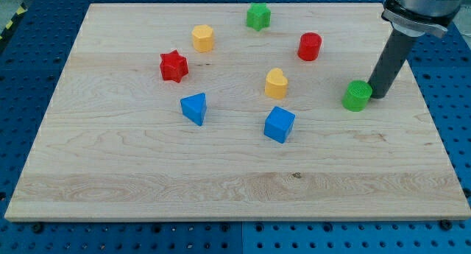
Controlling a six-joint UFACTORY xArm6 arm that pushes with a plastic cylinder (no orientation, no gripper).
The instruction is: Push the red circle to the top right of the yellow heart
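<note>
My tip (pixel 378 96) rests on the board (pixel 110 188) at the view's right, just beside the green cylinder (pixel 357 96), on that block's right; whether the two touch I cannot tell. There is no hand to speak of here (only a straight dark rod, so nothing stands apart, together or clamped), and the rod rises toward the view's top right into a grey collar at the frame's corner.

Up and to the left of my tip stands the red circle (pixel 310 46), well apart from it, an upright red cylinder in the board's upper right part. The yellow heart (pixel 276 83) lies below and to the left of the red circle, near the board's middle, so the circle sits toward the heart's top right with a clear gap between them.

Just below the heart, near but apart, is the blue cube (pixel 279 124). Farther to the view's left lies the blue triangle (pixel 194 108), about level with the heart's lower edge. Above and to the left of the triangle sits the red star (pixel 174 66). A yellow block (pixel 203 38) (its shape looks roughly hexagonal, though I cannot be sure) stands up and right of the star. The green star (pixel 258 16) is close to the board's top edge, between the yellow block and the red circle.
</note>
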